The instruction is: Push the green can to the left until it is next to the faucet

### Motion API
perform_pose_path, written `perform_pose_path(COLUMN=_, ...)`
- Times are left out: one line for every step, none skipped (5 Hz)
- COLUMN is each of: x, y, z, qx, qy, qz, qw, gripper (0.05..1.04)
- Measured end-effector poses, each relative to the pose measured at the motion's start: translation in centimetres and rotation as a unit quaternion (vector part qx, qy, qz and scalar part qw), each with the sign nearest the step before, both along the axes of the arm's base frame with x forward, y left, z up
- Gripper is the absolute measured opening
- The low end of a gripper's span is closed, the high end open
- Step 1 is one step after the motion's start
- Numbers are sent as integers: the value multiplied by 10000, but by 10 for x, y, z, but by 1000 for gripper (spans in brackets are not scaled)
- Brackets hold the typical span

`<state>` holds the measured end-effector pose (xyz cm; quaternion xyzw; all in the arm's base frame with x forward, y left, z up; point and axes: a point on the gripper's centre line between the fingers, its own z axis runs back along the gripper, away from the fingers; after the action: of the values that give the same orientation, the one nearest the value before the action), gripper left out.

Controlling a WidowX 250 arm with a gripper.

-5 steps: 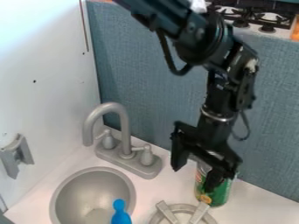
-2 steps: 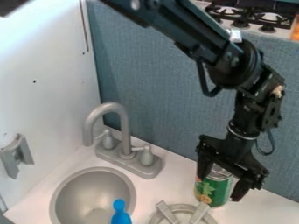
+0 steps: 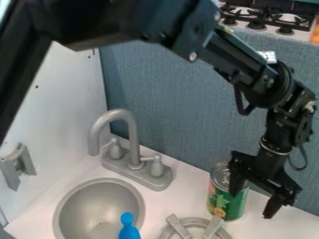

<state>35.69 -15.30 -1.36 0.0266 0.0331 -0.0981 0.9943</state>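
- Camera view: the gripper point(image 3: 255, 200) is spread wide, one finger overlapping the right side of one green can point(image 3: 229, 205); whether they touch, I cannot tell.
- Left of the gripper, beyond the can: one faucet point(image 3: 132, 135) with two handles, one sink point(image 3: 93, 198), one blue object point(image 3: 129, 232).
- Below left of it: one grate point(image 3: 213, 226).

A toy kitchen setup is indicated by the faucet point(image 3: 132, 140), round sink basin point(image 3: 74, 194) and burner grate point(image 3: 215, 227).
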Motion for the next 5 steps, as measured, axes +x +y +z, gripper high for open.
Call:
perform_pose_path(x=7, y=-9, z=-14, qx=-196, qy=76, qz=-347, qw=9992, gripper=1001)
perform_pose_path(x=13, y=-18, z=-16, qx=-551, qy=-89, qz=-542, qw=9970, gripper=1001)
perform_pose_path(x=17, y=-13, z=-25, qx=-658, qy=-89, qz=-562, qw=9962, gripper=1001)
perform_pose_path(x=21, y=-12, z=-26, qx=-707, qy=-188, qz=-456, qw=9963, gripper=1001)
perform_pose_path(x=29, y=-4, z=-26, qx=-835, qy=-280, qz=-125, qw=9960, gripper=1001)
